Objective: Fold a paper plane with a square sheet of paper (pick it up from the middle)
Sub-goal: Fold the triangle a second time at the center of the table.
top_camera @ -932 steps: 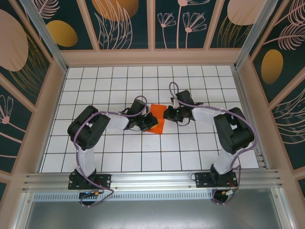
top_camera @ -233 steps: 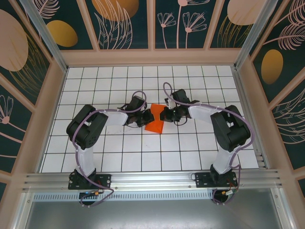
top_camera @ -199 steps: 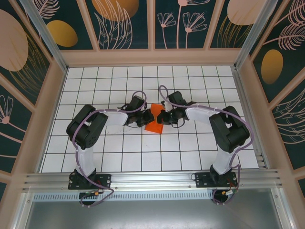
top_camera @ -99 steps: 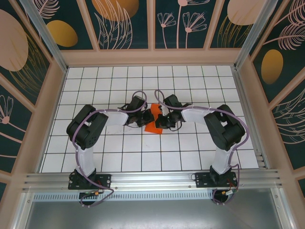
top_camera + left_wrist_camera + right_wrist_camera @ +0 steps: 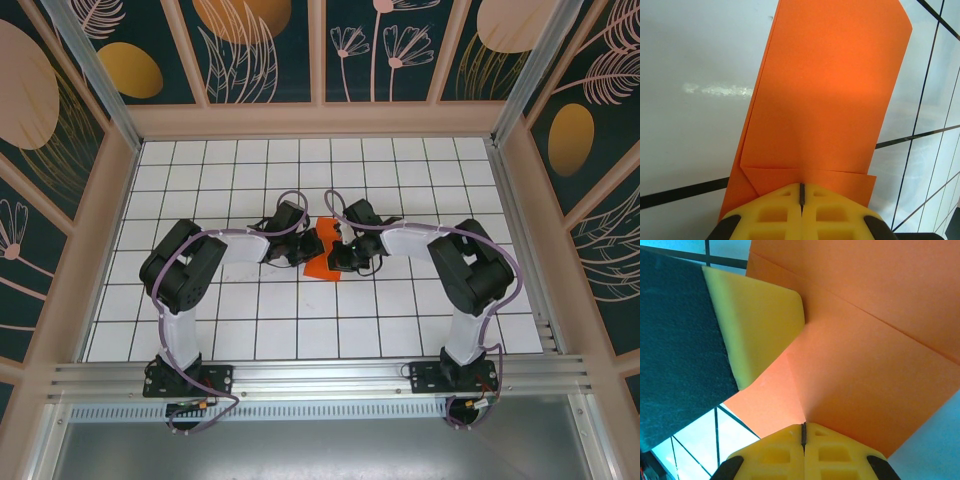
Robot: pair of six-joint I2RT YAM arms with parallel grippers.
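Left gripper (image 5: pixel 801 192): yellow fingertips pressed together, pinched on the near edge of the thin bright orange paper sheet (image 5: pixel 825 90). Right gripper (image 5: pixel 803 432): likewise closed, clamped on the sheet's edge (image 5: pixel 880 365), with creases radiating from the pinch. 1 yellow finger of the left gripper (image 5: pixel 755 325) lies against the paper in the right wrist view.

Against 4.7 s ago: the right gripper (image 5: pixel 336 256) has travelled left toward the left gripper (image 5: pixel 308 250); the 2 now sit just beside each other. The sheet (image 5: pixel 318 268) then already showed as a narrow folded strip; now it shows as much the same strip, mostly covered by the wrists. Little change over the last 0.5 s.

Sheet: plain, unmarked, doubled over with 1 long straight fold line, and a small turned-in flap near the left fingertips. It sits mid-table.

Surface: white grid-tiled table (image 5: pixel 400 300) with black lines and a glossy sheen. Dark teal wall panels (image 5: pixel 270 60) with golden ovals and pink plant prints surround it; an aluminium rail (image 5: pixel 320 375) runs along the near edge.
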